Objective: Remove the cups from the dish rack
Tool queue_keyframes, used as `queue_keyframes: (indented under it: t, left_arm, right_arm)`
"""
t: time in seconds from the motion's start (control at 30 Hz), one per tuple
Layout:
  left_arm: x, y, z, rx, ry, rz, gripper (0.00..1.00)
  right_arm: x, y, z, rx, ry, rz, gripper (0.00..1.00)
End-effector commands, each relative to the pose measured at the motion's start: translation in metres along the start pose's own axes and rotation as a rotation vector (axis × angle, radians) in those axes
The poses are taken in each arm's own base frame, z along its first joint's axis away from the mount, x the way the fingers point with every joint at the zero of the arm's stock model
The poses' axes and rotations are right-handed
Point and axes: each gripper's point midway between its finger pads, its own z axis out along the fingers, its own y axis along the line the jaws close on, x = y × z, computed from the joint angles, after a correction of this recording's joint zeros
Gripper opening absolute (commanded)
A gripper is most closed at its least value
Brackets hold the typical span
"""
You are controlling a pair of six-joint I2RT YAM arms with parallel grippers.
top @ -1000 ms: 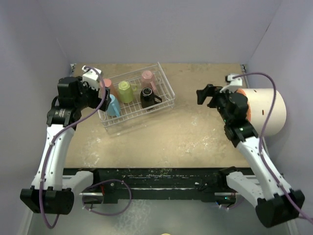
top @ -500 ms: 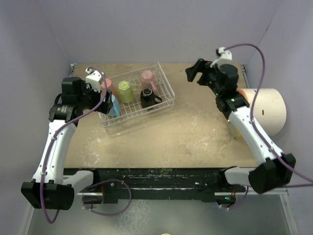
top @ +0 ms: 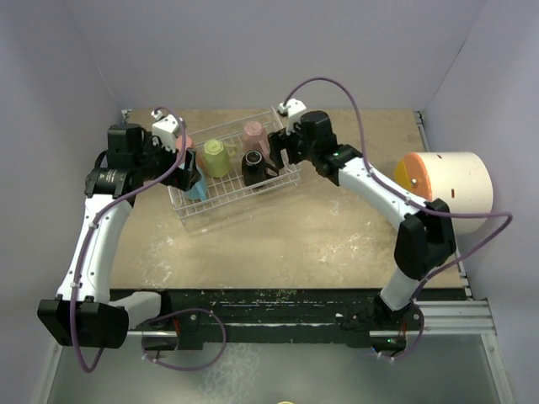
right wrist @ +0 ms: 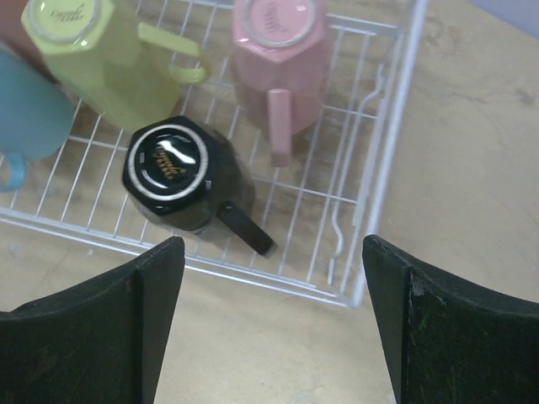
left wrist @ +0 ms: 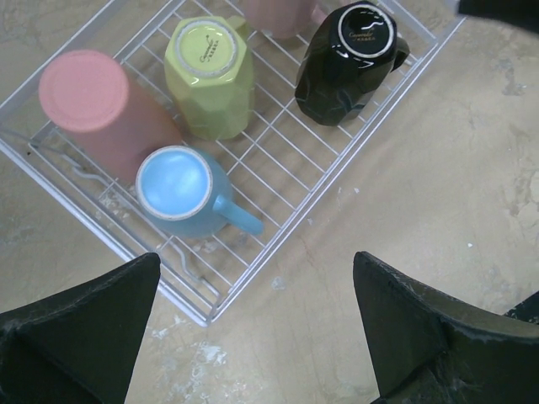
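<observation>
The white wire dish rack (top: 242, 207) stands at the back left of the table. Several cups sit bottom-up in it: coral-red (left wrist: 93, 105), yellow-green (top: 216, 156), light pink (top: 253, 133), black (top: 254, 166) and light blue (left wrist: 181, 194). My left gripper (top: 179, 167) hovers open over the rack's left end, above the near corner (left wrist: 202, 318) beside the blue cup; nothing is between its fingers. My right gripper (top: 282, 153) hovers open over the rack's right end, its fingers on either side of the black cup's handle (right wrist: 244, 229) from above. The pink cup (right wrist: 278, 63) lies just beyond it.
A big cream cylinder (top: 446, 189) with an orange face lies at the right edge of the table. Bare tan tabletop (top: 337, 227) stretches in front of and to the right of the rack. Grey walls close in the left, back and right sides.
My right arm has swung from beside the cream cylinder leftward to above the rack's right end. My left gripper has shifted slightly over the rack's left end.
</observation>
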Motion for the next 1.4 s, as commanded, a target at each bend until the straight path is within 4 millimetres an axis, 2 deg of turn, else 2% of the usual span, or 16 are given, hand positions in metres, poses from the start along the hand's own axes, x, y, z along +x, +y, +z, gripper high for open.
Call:
queue_keyframes:
  t: [0.0, 0.13, 0.4, 0.63, 0.87, 1.1, 1.27, 1.37]
  left_arm:
    - [-0.024, -0.02, -0.015, 0.09, -0.067, 0.022, 0.99]
    - [-0.027, -0.033, -0.02, 0.152, -0.091, 0.03, 0.99]
    - [-0.031, -0.036, -0.022, 0.17, -0.09, 0.028, 0.99]
    - [-0.033, -0.04, -0.028, 0.175, -0.106, 0.04, 0.99]
    - [-0.035, -0.041, -0.032, 0.176, -0.112, 0.046, 0.99]
    - [-0.031, -0.041, -0.031, 0.175, -0.105, 0.041, 0.99]
    - [-0.028, -0.041, -0.033, 0.167, -0.103, 0.057, 0.99]
    - [-0.026, -0.041, -0.034, 0.167, -0.1, 0.065, 0.99]
  right_arm:
    - [-0.007, 0.018, 0.011, 0.002, 0.004, -0.124, 0.87]
    - [-0.004, 0.029, 0.018, -0.032, -0.002, -0.124, 0.85]
    - [0.022, 0.044, 0.047, -0.083, 0.086, -0.163, 0.62]
    - [0.026, 0.045, 0.067, -0.082, 0.095, -0.176, 0.59]
    - [0.036, 0.065, 0.075, -0.135, 0.119, -0.232, 0.57]
    - [0.044, 0.077, 0.084, -0.11, 0.11, -0.246, 0.45]
    - [0.035, 0.08, 0.082, -0.091, 0.079, -0.227, 0.34]
    - [0.031, 0.084, 0.081, -0.094, 0.062, -0.227, 0.24]
